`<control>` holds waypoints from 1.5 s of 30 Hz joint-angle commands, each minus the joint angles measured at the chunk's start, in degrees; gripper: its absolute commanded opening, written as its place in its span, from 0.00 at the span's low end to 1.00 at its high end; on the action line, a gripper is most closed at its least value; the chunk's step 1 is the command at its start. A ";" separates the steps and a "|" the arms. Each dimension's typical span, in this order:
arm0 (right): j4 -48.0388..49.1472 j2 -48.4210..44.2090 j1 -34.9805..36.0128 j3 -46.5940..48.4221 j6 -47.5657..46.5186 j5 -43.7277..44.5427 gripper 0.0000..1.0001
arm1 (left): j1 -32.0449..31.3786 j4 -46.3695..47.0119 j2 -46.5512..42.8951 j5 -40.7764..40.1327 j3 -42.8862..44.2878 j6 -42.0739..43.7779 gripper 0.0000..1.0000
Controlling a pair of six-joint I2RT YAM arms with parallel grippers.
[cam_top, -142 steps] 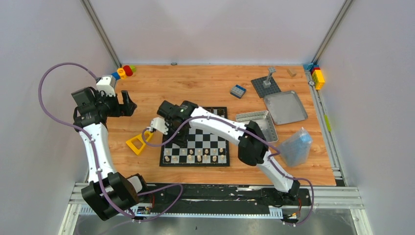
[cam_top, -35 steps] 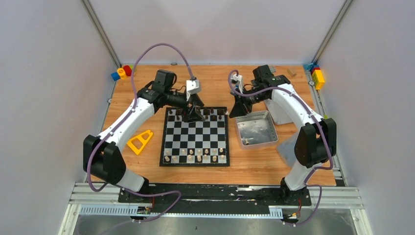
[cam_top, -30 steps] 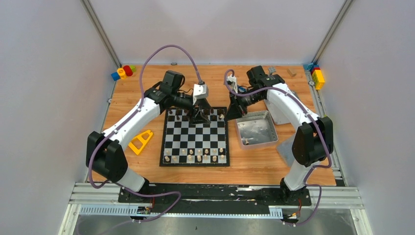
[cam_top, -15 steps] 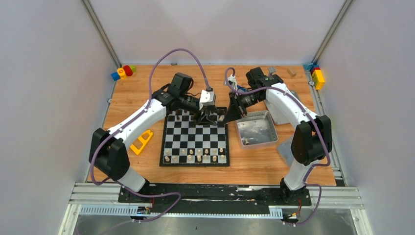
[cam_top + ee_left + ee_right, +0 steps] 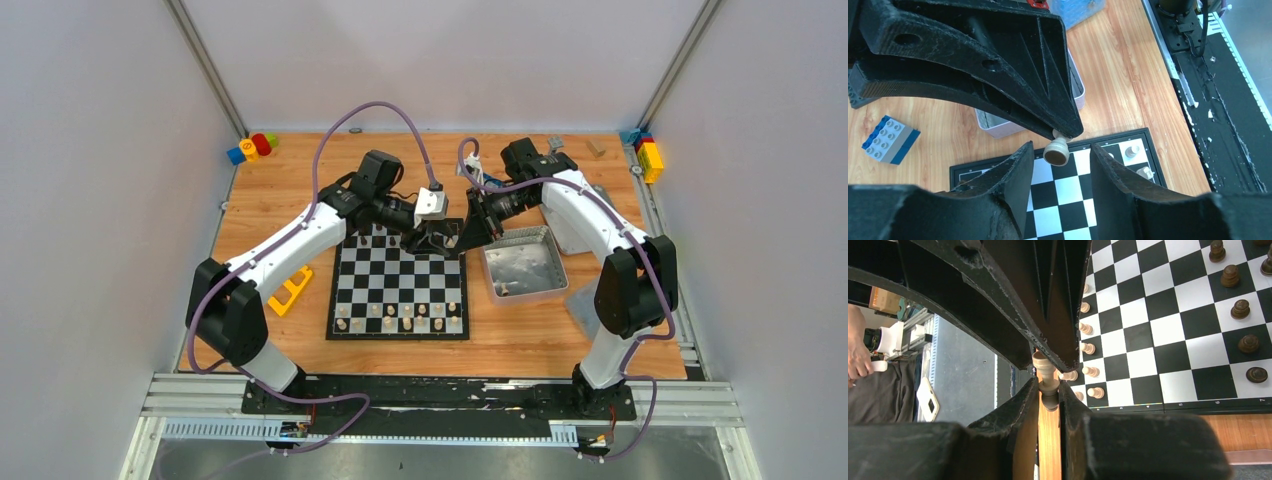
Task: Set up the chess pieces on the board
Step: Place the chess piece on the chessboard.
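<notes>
The black-and-white board (image 5: 400, 282) lies mid-table. Cream chess pieces (image 5: 400, 322) line its near rows and dark ones (image 5: 372, 238) its far edge. Above the board's far right corner my right gripper (image 5: 468, 232) is shut on a cream chess piece (image 5: 1056, 151), held by its upper part with the base pointing out. My left gripper (image 5: 1060, 148) is open, one finger on each side of that piece's base, with a gap on both sides. In the right wrist view the piece (image 5: 1045, 371) sits pinched in my right gripper (image 5: 1049, 388), above the board (image 5: 1148, 335) with its dark pieces (image 5: 1240, 307).
A silver metal tin (image 5: 523, 265) stands just right of the board, under the right arm. A yellow plastic frame (image 5: 283, 290) lies left of the board. Coloured bricks sit at the back left (image 5: 250, 148) and back right (image 5: 648, 152) corners. A blue-grey brick (image 5: 890, 140) lies behind the board.
My left arm has swung right along the board's far edge up to the right gripper, and its jaws have narrowed around the cream piece. The right gripper has moved up and to the right, still holding it.
</notes>
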 commanded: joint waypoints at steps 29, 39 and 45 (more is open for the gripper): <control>5.20 -4.18 -3.27 8.11 10.74 6.51 0.30 | -0.50 6.74 -3.32 -4.37 0.29 -13.21 0.00; 19.50 -8.60 -5.26 5.77 23.94 9.83 0.46 | 7.12 24.77 -6.35 -5.44 -5.54 -40.65 0.00; 29.88 -10.68 -5.15 2.29 31.08 8.81 0.48 | 11.17 36.10 -7.50 -4.97 -9.60 -56.82 0.00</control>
